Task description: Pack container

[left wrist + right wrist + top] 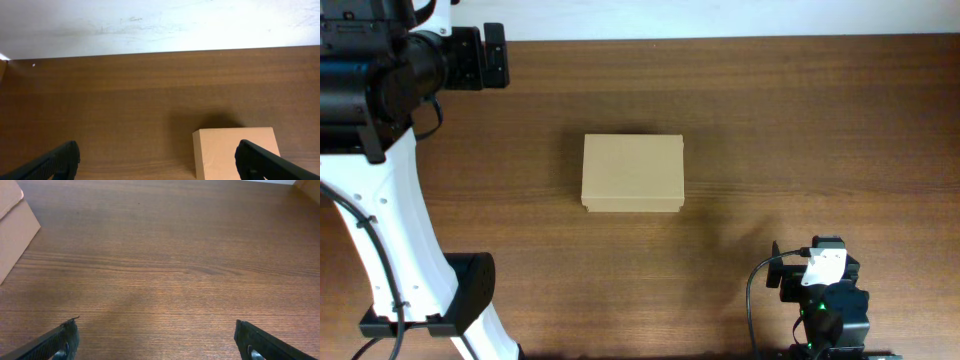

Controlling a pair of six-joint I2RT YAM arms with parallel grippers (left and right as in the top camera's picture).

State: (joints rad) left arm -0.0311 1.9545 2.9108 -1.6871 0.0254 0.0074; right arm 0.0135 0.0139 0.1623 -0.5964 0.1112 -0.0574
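Left gripper [157,157] jaws spread fully wide and holding nothing, closed tan container [232,150] just ahead of one finger on the wooden table [125,100], right gripper [156,332] equally wide and empty, container's corner well off to its side, white wall beyond.

the container [632,173] was a plain, unmarked tan, slightly darker along its front edge. the worktop [790,120] was dark reddish brown with fine wood-grain streaks. the left arm [390,200] was white with black joints. the right arm [830,305] was black, with a white patch and a small green light. the left hand [157,160] and right hand [157,340] had black fingers. the wall [150,25] was white with faint grey scuffs.
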